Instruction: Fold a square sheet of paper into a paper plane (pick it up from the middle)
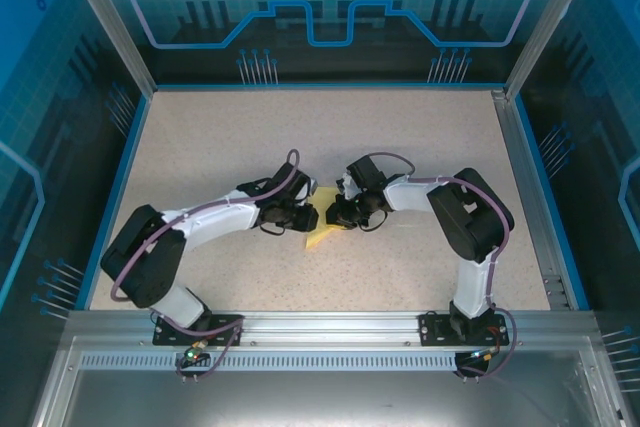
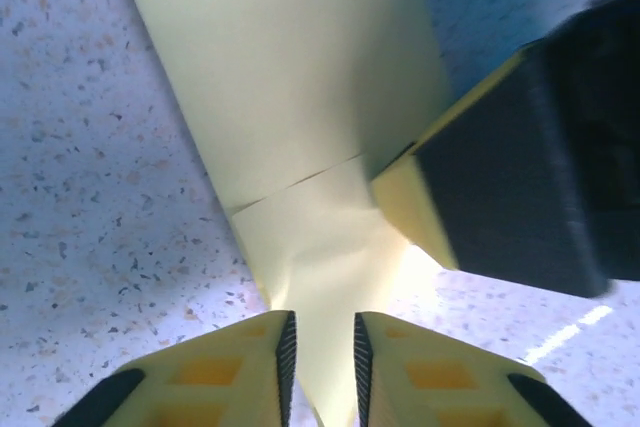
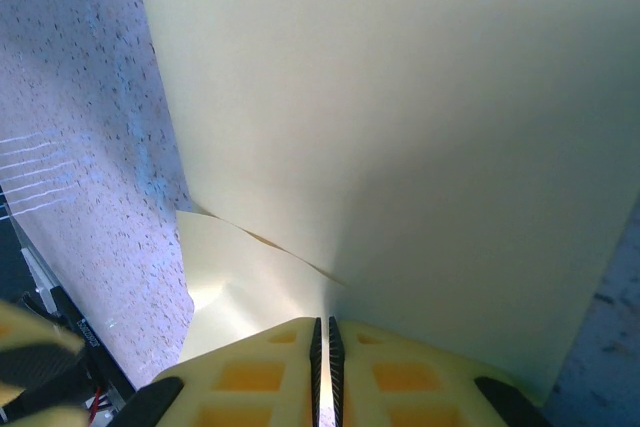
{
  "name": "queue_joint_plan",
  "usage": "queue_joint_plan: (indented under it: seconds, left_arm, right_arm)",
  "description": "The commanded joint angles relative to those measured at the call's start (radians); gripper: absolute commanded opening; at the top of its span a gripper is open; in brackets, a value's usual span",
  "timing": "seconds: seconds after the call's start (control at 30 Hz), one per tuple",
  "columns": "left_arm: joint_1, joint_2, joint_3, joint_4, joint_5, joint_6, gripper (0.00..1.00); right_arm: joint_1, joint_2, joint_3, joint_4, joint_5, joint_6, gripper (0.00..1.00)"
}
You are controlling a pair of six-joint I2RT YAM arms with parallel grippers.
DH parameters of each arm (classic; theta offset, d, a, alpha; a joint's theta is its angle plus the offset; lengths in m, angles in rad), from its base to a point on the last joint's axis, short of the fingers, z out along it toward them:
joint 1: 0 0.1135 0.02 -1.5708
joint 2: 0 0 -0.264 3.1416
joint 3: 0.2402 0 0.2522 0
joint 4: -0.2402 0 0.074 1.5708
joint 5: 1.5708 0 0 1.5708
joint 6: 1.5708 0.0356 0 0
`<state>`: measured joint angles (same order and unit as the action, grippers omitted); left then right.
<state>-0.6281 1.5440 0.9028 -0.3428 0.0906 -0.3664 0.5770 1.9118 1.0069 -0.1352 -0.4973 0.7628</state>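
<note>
We judged the folding to be begun but well short of a plane. The thin pale yellow sheet of paper [image 1: 322, 238] no longer read as a flat square: both wrist views showed an overlapping layer, its edge running across the surface, so at least one fold looked made. We could not make out a nose, wings or centre keel, so most of the creasing seemed left to do.

The sheet sat near the middle of the speckled beige tabletop [image 1: 220, 147], between the two arms, whose tips met over it. From above, only a small yellow wedge showed under them.

The left gripper [image 2: 320, 332] had its jaws narrowly parted, and the paper ran up through the gap; the slot looked wider than the paper, so we took it as loose, not pinched. The right gripper [image 3: 322, 332] had its jaws almost together, with the sheet's edge caught in the slit; we read that as a hold. In the left wrist view, a right finger [image 2: 500, 187] stood against the paper's right side.
</note>
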Motion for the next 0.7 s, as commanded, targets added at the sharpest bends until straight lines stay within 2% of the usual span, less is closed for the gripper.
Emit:
queue_joint_plan:
  seconds: [0.0, 0.1, 0.33, 0.5, 0.67]
  left_arm:
    - [0.008, -0.043, 0.006, 0.007, 0.143, -0.093, 0.18]
    - [0.007, -0.021, 0.002, 0.042, 0.242, -0.147, 0.14]
    - [0.008, 0.079, -0.008, 0.104, 0.323, -0.216, 0.11]
    - [0.010, 0.140, -0.007, 0.125, 0.328, -0.248, 0.10]
    - [0.018, 0.131, -0.025, 0.156, 0.329, -0.265, 0.10]
  right_arm:
    - [0.004, 0.033, -0.027, -0.020, 0.051, -0.002, 0.14]
    - [0.004, 0.036, -0.026, -0.021, 0.050, 0.001, 0.14]
    - [0.003, 0.034, -0.024, -0.020, 0.047, 0.004, 0.14]
    - [0.003, 0.034, -0.022, -0.025, 0.048, 0.002, 0.14]
    - [0.003, 0.034, -0.025, -0.027, 0.048, 0.003, 0.14]
